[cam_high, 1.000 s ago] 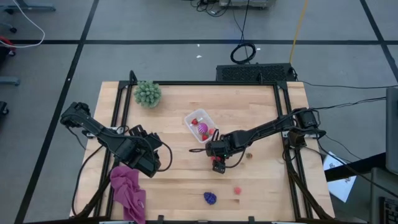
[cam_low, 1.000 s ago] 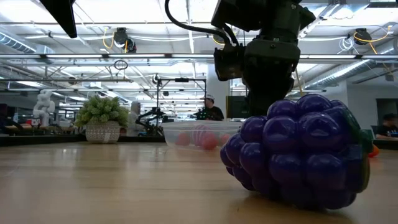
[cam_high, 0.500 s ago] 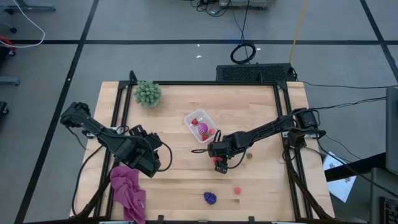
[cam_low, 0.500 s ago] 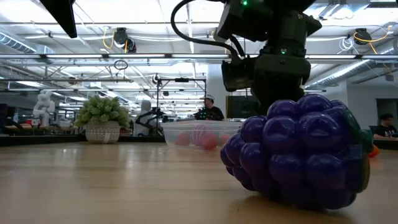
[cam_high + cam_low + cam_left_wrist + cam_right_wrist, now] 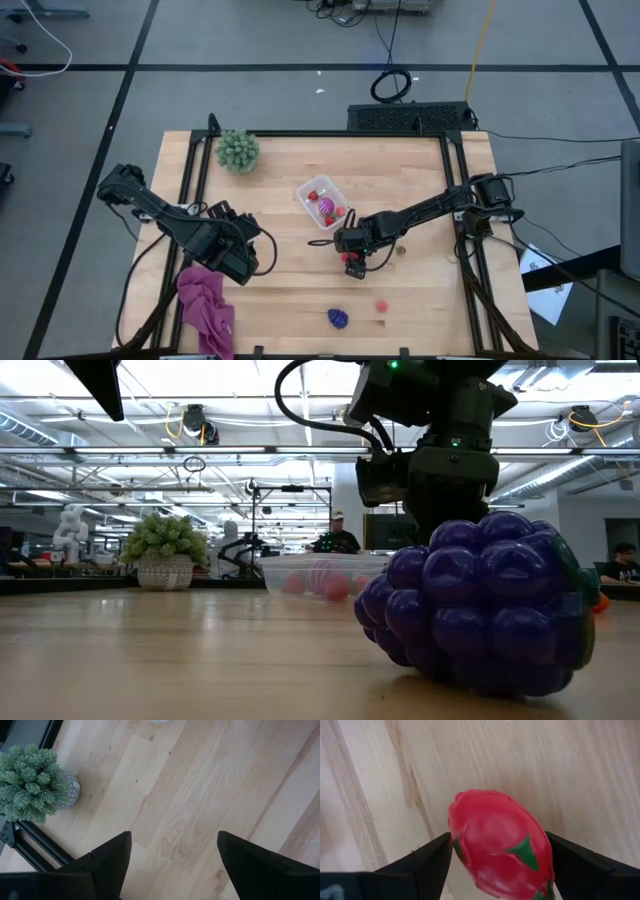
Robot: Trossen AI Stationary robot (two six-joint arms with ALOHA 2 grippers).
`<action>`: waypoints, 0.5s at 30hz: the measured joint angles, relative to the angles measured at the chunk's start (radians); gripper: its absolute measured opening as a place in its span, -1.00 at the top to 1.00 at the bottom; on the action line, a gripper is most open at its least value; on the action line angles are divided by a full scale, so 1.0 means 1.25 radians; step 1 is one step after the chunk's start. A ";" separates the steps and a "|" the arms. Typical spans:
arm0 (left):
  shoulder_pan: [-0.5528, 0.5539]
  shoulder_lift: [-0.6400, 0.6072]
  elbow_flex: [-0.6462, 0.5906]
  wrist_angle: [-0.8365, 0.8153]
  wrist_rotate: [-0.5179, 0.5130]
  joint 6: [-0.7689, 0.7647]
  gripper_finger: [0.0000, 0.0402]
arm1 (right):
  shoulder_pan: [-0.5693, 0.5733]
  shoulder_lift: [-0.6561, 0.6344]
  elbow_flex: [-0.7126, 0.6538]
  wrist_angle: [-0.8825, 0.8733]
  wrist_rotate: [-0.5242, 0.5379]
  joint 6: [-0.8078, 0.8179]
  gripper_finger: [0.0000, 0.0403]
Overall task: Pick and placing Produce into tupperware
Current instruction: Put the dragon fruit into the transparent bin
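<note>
Looking down on the wooden surface (image 5: 280, 300), I count the job as partly done. My left gripper (image 5: 262, 256) waits with its fingers spread wide over bare wood near the magenta cloth (image 5: 207, 310), holding nothing, and the spiky green plant (image 5: 238, 150) sits untouched at the far corner. The tupperware (image 5: 322, 203) stands mid-surface with a few red and pink pieces already inside. My right gripper (image 5: 350, 262) sits just beside it on the near side, its fingers straddling a red toy fruit with green flecks (image 5: 500, 845); the pads look to be touching or nearly touching its sides, though I cannot say from the wrist view whether it is lifted or resting on the wood. Left to collect: the purple cluster (image 5: 338, 318) and a small red piece (image 5: 381, 305) near the front edge, plus a tiny brownish bit (image 5: 400, 251) beside the right arm. Compared with a second ago, the right gripper has moved slightly down toward the table; everything else lies as it did.
</note>
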 joint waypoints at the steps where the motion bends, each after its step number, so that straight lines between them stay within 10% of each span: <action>1: 0.000 0.000 0.000 0.000 0.000 0.000 -0.48 | 0.000 0.000 0.000 0.000 0.000 0.000 -0.43; 15: 0.000 0.000 0.000 0.000 0.000 0.000 -0.48 | 0.000 0.000 0.000 0.002 -0.001 0.000 -0.11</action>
